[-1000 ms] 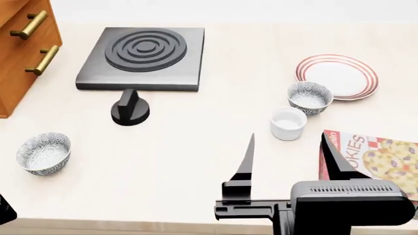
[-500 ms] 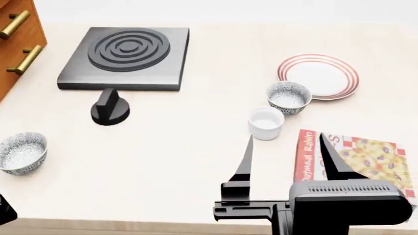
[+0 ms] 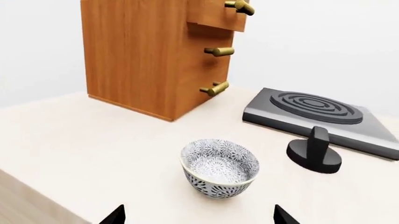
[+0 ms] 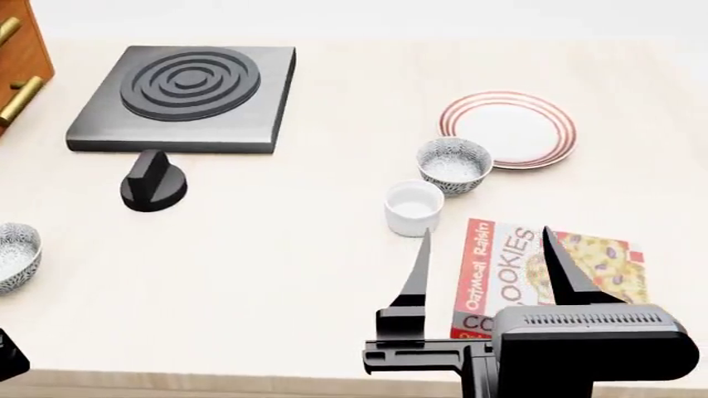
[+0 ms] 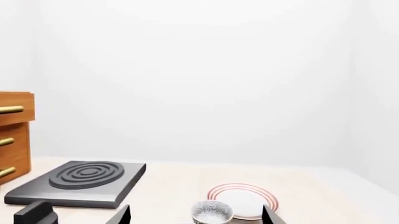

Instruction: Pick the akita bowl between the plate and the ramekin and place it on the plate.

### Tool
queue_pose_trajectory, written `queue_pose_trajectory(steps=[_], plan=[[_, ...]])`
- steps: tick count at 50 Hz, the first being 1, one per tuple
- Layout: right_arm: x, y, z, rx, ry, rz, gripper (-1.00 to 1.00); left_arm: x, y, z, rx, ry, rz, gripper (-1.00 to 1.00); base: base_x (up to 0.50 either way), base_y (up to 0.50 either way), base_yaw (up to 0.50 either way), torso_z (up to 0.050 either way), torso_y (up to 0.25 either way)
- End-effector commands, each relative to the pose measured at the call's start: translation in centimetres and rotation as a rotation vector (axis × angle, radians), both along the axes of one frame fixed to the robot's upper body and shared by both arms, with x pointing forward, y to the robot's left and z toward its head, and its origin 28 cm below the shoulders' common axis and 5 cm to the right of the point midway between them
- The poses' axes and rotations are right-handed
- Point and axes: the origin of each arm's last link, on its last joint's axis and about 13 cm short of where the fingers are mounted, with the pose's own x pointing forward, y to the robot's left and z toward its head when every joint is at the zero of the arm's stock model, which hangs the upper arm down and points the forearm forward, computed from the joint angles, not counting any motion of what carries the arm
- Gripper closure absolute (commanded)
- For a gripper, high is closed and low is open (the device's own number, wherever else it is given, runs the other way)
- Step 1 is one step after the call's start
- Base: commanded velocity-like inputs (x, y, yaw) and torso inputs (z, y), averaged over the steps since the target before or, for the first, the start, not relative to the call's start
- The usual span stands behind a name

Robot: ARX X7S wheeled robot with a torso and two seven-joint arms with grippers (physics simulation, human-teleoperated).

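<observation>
The akita bowl (image 4: 453,164), grey-speckled with a pale inside, stands on the counter between the red-ringed white plate (image 4: 508,128) behind it and the plain white ramekin (image 4: 413,207) in front. My right gripper (image 4: 490,264) is open and empty, hovering near the counter's front edge, short of the ramekin. In the right wrist view the akita bowl (image 5: 210,212) and the plate (image 5: 246,200) lie ahead between the open fingertips of that gripper (image 5: 196,217). My left gripper (image 3: 199,219) is open, facing a second speckled bowl (image 3: 219,168) at the far left.
A cookie box (image 4: 542,274) lies flat just right of the ramekin, under my right gripper. A black hot plate (image 4: 182,95) with its knob (image 4: 152,182) sits at the back left. A wooden drawer cabinet (image 3: 149,56) stands beyond the second bowl (image 4: 12,255).
The head view has shifted right: the bowl, the plate, the ramekin and the hot plate all slid leftward in it, and more of the cookie box shows. Both grippers stay open.
</observation>
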Motion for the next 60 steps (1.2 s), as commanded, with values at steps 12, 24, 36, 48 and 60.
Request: queue_pose_trajectory(steps=[12, 24, 36, 48, 60], plan=[[0.01, -0.21, 0.10, 0.001, -0.017, -0.016, -1.00, -0.08, -0.16, -0.13, -0.002, -0.002, -0.002, -1.00, 0.00, -0.15, 0.00, 0.000, 0.000], [-0.07, -0.21, 0.20, 0.001, -0.017, -0.015, -1.00, -0.11, -0.17, -0.13, -0.001, -0.002, -0.001, -1.00, 0.00, -0.15, 0.00, 0.000, 0.000], [-0.17, -0.13, 0.31, -0.006, -0.024, -0.016, -1.00, -0.14, -0.18, -0.08, 0.000, -0.003, -0.002, -1.00, 0.00, -0.06, 0.00, 0.000, 0.000], [0.00, -0.18, 0.16, 0.000, -0.015, -0.012, -1.00, -0.04, -0.16, -0.23, 0.001, -0.003, -0.001, -1.00, 0.00, 0.00, 0.00, 0.000, 0.000], [-0.01, -0.10, 0.10, -0.002, -0.017, -0.004, -1.00, -0.07, -0.19, -0.18, 0.001, -0.003, -0.002, -1.00, 0.00, -0.06, 0.00, 0.000, 0.000]])
